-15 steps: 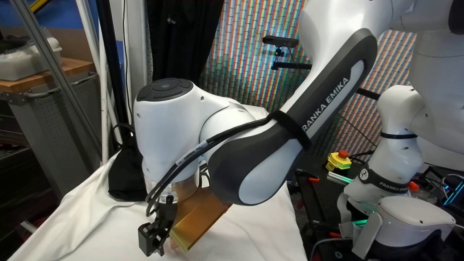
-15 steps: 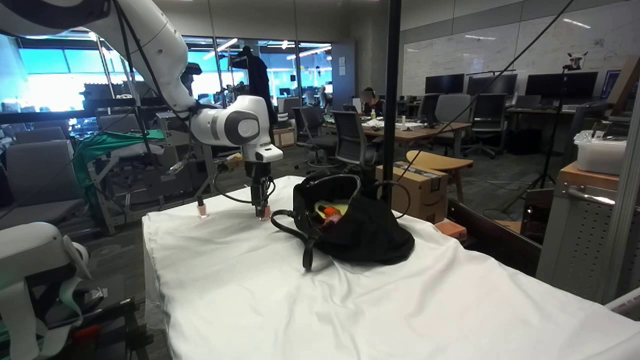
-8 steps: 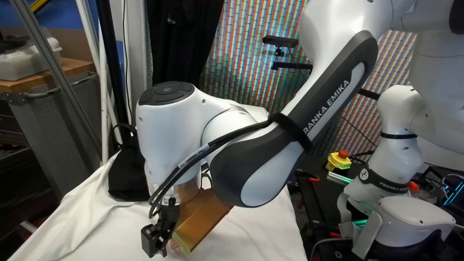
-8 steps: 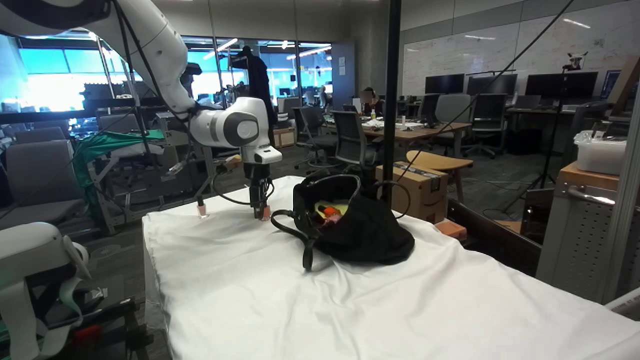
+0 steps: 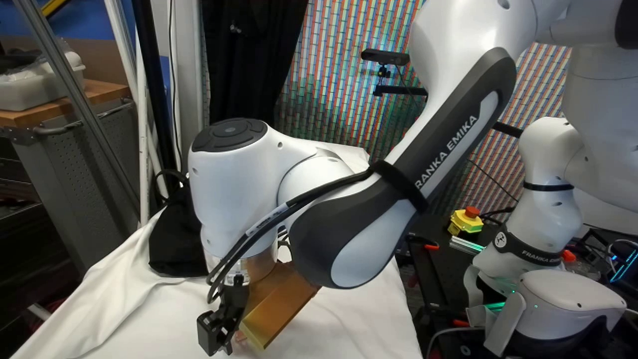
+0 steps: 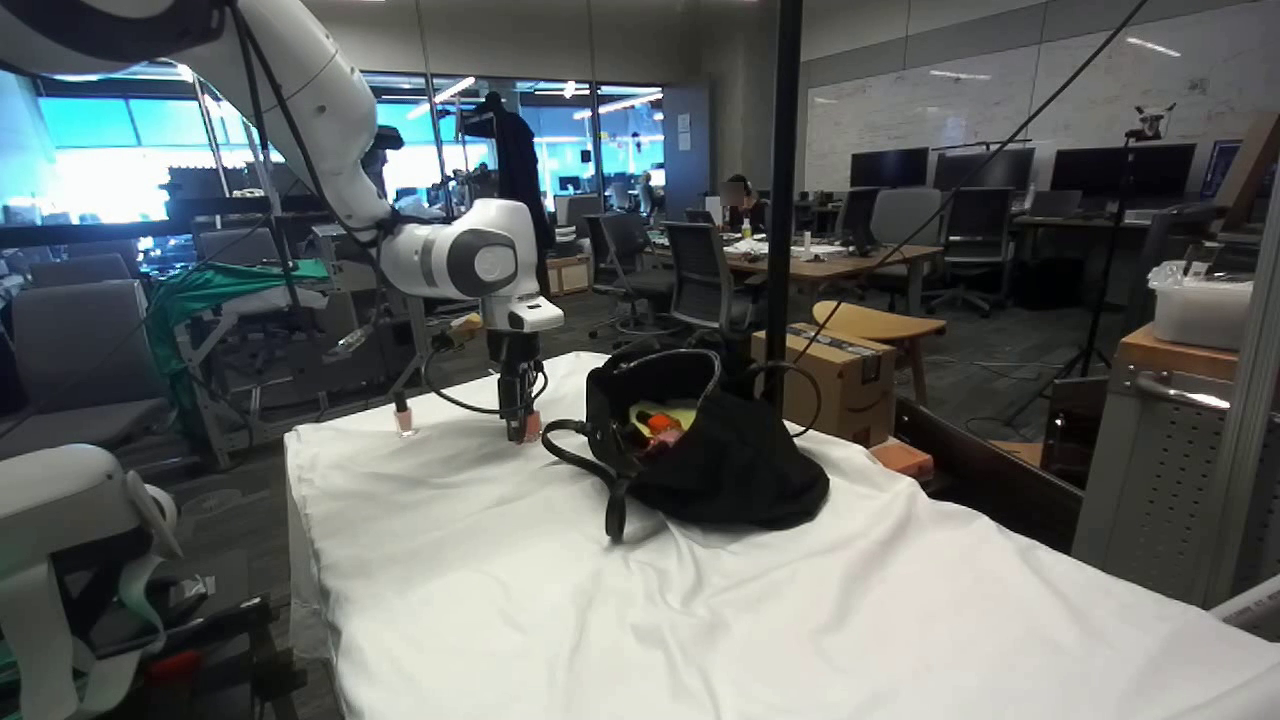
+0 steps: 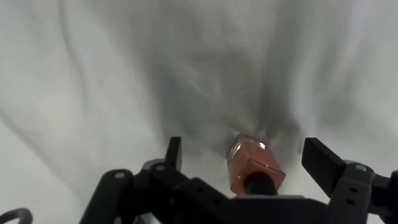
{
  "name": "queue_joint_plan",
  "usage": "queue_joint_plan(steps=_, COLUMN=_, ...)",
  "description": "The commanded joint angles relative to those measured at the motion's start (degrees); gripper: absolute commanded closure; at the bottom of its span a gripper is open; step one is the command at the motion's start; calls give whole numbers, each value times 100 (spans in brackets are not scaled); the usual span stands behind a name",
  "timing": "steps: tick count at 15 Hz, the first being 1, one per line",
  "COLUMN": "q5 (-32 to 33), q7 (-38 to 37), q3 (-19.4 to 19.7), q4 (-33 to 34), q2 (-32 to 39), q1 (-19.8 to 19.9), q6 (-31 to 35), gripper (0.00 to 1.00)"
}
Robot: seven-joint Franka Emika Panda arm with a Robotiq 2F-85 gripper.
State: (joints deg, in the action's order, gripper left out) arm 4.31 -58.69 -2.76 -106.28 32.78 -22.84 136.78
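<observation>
One glossy, salmon-pink, black-capped bottle

In the wrist view the black two-fingered gripper hides part of the cylindrical black cap on the faceted pinkish-red glass bottle, while the colourful contents of the black fabric bag are too small to identify and both exterior views crop the white-cloth-draped bench.

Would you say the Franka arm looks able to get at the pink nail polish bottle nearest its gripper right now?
Probably yes: in the wrist view the gripper is open, its fingers stand to either side of the nail polish bottle with visible gaps and no obstacle in sight.
</observation>
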Motion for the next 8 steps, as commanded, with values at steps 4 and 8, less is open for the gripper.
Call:
queue_joint_plan(steps=4, q5=-36, q7=31, q3=-19, q4=1, q2=1, q1=41, q6=32, gripper=0)
queue_joint_plan(steps=8, q5=-53, q7=58, q3=-31, q4=-8, q2=3, q1=58, q6=45, gripper=13)
